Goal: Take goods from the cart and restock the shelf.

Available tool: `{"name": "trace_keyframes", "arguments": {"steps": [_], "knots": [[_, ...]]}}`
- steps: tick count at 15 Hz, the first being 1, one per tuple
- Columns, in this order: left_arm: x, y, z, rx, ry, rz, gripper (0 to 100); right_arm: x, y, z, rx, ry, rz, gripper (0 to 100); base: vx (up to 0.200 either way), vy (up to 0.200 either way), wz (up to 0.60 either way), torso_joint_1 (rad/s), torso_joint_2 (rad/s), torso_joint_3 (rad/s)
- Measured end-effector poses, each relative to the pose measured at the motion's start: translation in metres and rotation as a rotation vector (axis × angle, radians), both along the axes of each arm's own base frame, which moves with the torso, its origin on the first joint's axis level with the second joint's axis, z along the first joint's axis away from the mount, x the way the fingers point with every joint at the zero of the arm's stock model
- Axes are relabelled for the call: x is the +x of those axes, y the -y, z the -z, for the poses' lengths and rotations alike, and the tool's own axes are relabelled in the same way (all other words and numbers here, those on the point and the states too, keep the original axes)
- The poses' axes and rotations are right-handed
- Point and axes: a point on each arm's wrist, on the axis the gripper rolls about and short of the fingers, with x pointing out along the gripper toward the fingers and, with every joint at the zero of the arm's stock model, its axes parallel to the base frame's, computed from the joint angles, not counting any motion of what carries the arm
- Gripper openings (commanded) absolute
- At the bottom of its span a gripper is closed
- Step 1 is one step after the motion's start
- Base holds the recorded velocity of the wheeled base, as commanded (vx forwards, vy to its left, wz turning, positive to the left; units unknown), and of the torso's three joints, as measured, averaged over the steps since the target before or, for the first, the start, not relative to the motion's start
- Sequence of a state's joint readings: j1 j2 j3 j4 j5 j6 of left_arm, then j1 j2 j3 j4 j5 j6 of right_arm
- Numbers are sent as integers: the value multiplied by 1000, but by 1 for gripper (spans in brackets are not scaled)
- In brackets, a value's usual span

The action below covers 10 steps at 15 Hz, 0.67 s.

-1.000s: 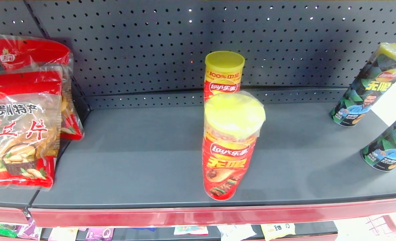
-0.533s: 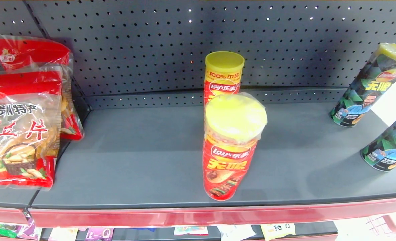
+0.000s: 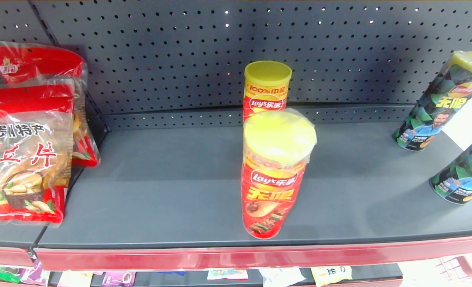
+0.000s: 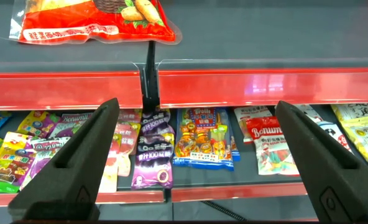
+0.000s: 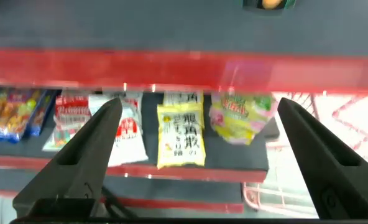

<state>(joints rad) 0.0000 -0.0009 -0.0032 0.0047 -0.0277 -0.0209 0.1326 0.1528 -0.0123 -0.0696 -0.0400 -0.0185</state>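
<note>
Two red chip cans with yellow lids stand upright on the dark shelf [image 3: 160, 199]: one near the front [image 3: 275, 175], one behind it against the pegboard [image 3: 266, 89]. At the right stand two dark green chip cans [image 3: 439, 103] [image 3: 465, 171]. Red snack bags [image 3: 24, 151] stand at the left. My left gripper [image 4: 199, 168] is open with nothing between its fingers, facing the shelf's red front rail [image 4: 265, 87] below a red bag [image 4: 91, 22]. My right gripper [image 5: 199, 165] is open too and holds nothing, before the red rail [image 5: 184, 65].
A lower shelf holds several candy and snack packets [image 4: 202, 137] [image 5: 181, 134]. A vertical divider [image 4: 150, 78] splits the red rail. The pegboard back wall [image 3: 180, 52] closes the shelf. Bare shelf floor lies between the bags and the cans.
The front red can's lid stood a little to the right half a second ago and is back where it was; nothing else has visibly changed.
</note>
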Motion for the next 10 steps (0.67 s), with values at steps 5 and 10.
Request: {"name": "trace_keyframes", "arguments": {"steps": [5, 10], "knots": [[0, 0, 0, 0, 0, 0, 100, -4, 0, 3, 12, 57, 64, 100, 0, 0, 0, 0, 0, 0], [0, 0, 0, 0, 0, 0, 100, -11, -2, 13, 22, 55, 103, 100, 0, 0, 0, 0, 0, 0]]}}
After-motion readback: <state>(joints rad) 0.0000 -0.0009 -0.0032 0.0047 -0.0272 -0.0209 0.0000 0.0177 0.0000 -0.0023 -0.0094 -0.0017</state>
